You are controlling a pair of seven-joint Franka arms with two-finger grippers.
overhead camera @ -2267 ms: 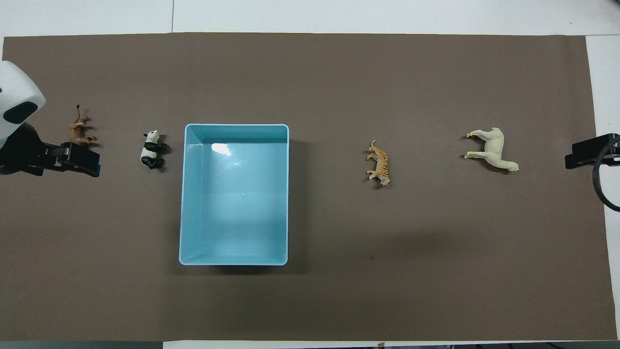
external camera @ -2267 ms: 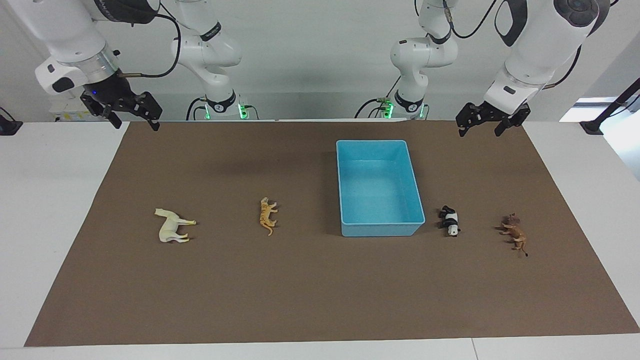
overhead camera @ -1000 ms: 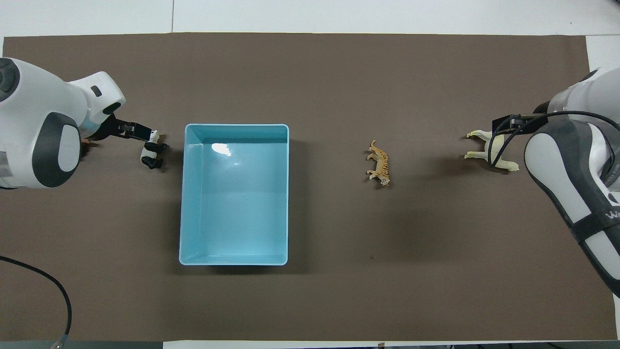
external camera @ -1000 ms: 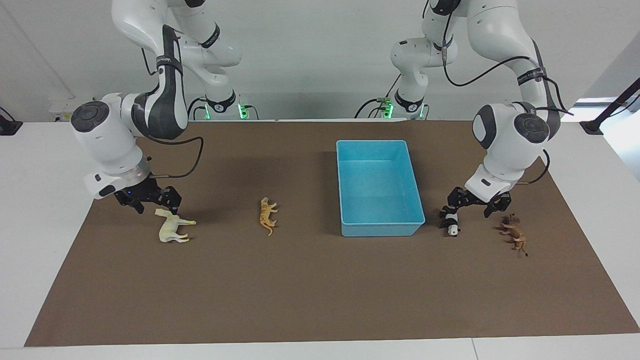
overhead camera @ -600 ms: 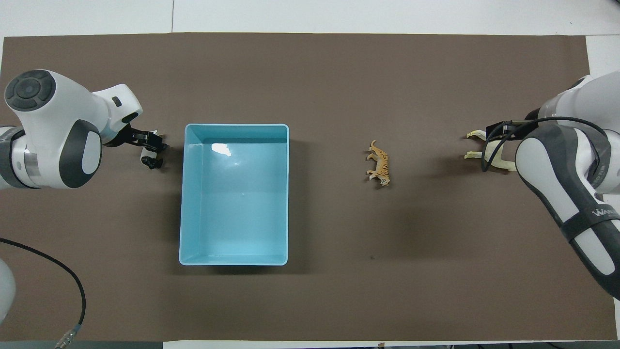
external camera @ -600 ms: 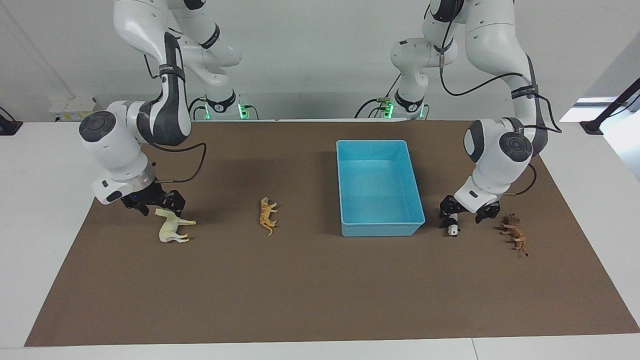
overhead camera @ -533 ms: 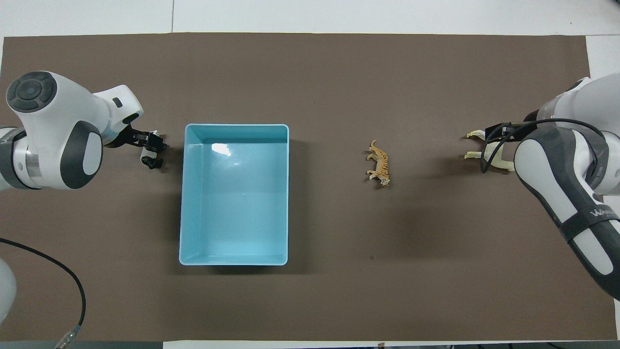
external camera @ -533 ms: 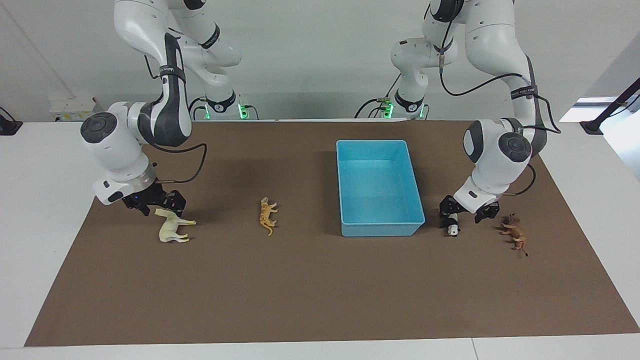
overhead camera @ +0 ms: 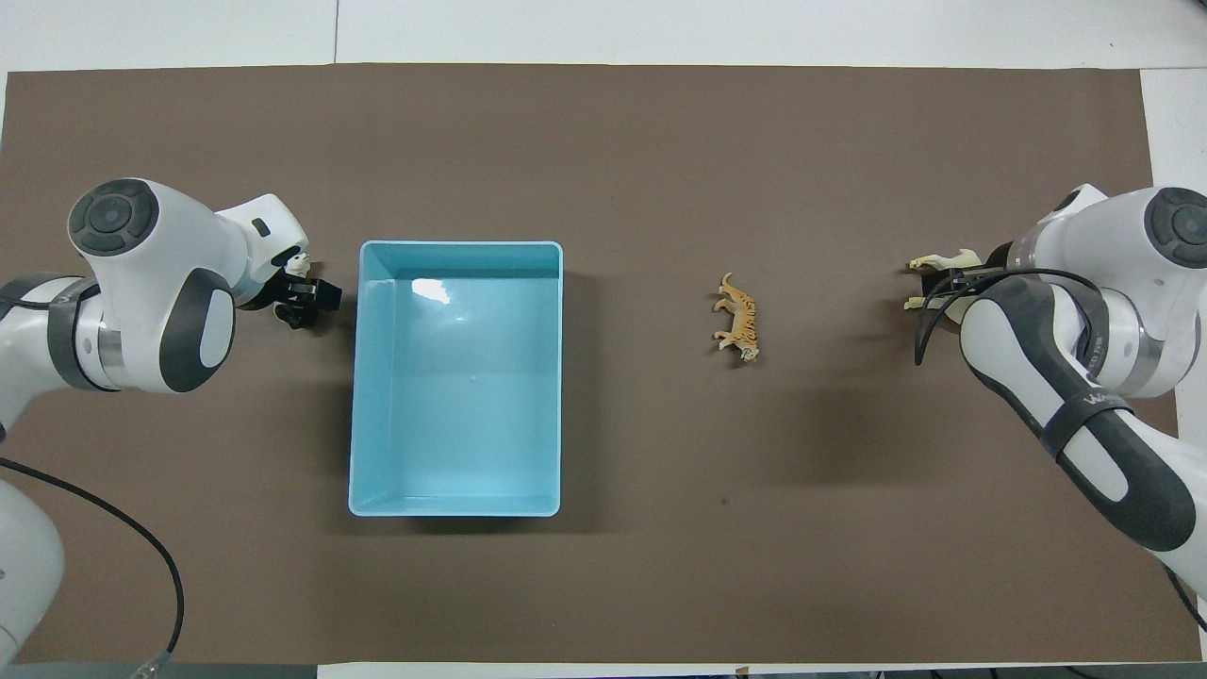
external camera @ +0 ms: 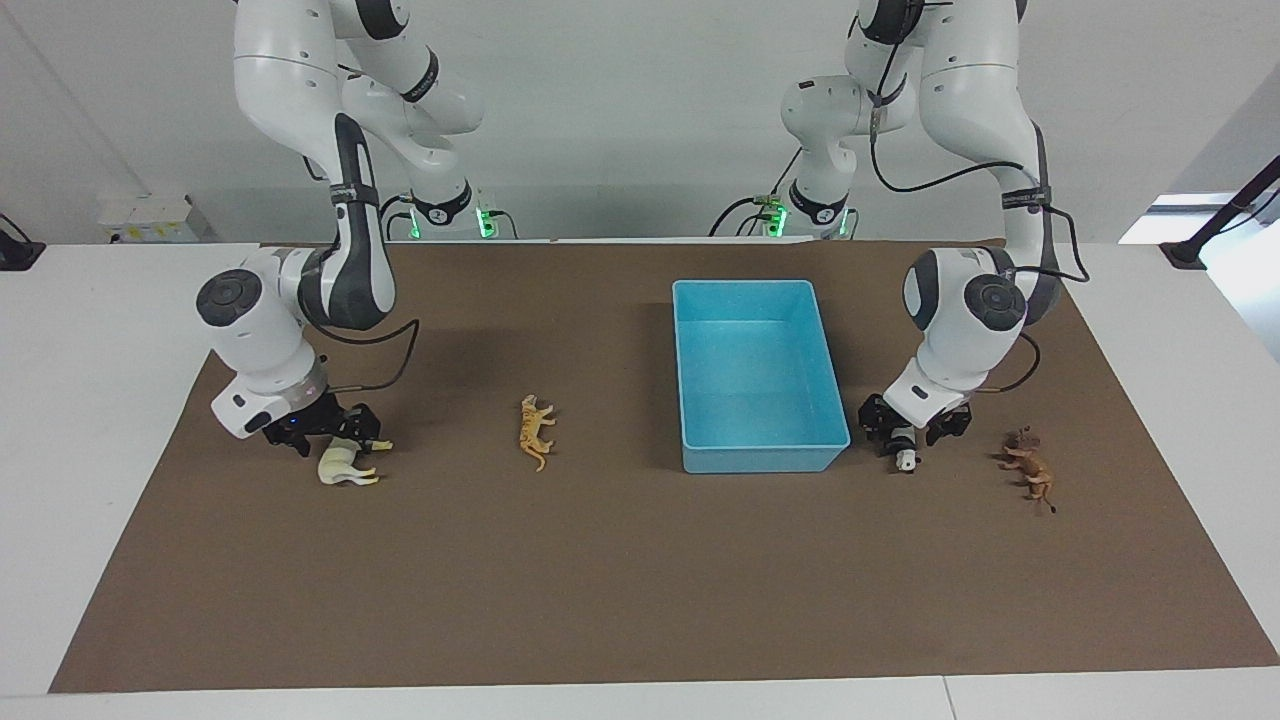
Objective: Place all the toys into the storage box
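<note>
The storage box (external camera: 757, 372) sits empty on the brown mat (external camera: 640, 580), toward the left arm's end of the surface. The panda (external camera: 903, 449) lies just beside the box's side toward the left arm's end, directly under the left hand (external camera: 908, 428), whose fingers stand spread either side of it, not yet closed. The lion (external camera: 1031, 470) lies further out toward that end. At the right arm's end, the horse (external camera: 345, 463) lies on its side with its long axis mostly across the surface's width; the right hand (external camera: 325, 432) is low over its back, fingers spread. The tiger (external camera: 536, 431) lies between horse and box, untouched. Both forearms angle steeply down, wrists low.
</note>
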